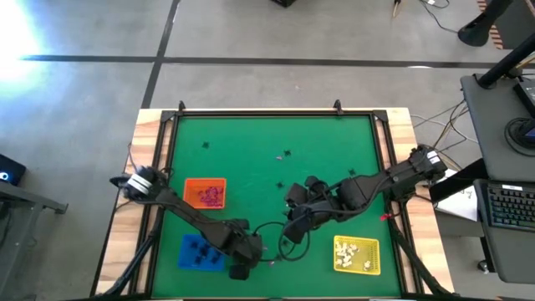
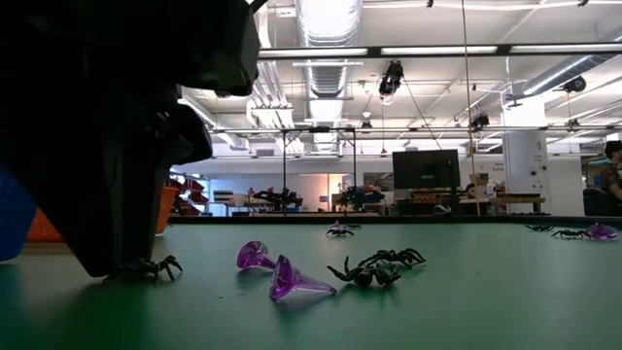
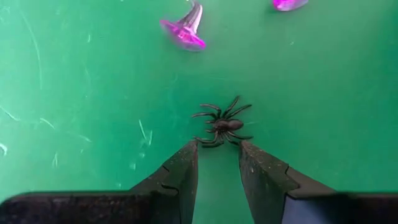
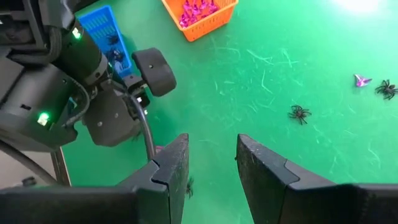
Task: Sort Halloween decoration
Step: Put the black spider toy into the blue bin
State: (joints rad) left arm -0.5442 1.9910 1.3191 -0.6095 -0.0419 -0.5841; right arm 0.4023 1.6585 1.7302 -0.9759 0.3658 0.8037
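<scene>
The Halloween decoration lies scattered on the green mat. A small black spider (image 3: 222, 124) rests on the mat just ahead of the fingertips of my left gripper (image 3: 219, 149), which is open and points steeply down near the table's front edge (image 1: 247, 266). Whether the tips touch its legs, I cannot tell. Two pinkish-purple trinkets (image 3: 185, 31) (image 3: 289, 4) lie beyond it. My right gripper (image 4: 212, 155) hangs open and empty above the mat's middle (image 1: 292, 234), looking down on the left arm. More spiders (image 2: 379, 267) (image 4: 299, 114) lie farther out.
An orange tray (image 1: 205, 194) with purple pieces and a blue tray (image 1: 201, 251) stand at the left. A yellow tray (image 1: 357, 255) with white pieces stands at the front right. The two arms come close together near the front middle. Open mat lies toward the far edge.
</scene>
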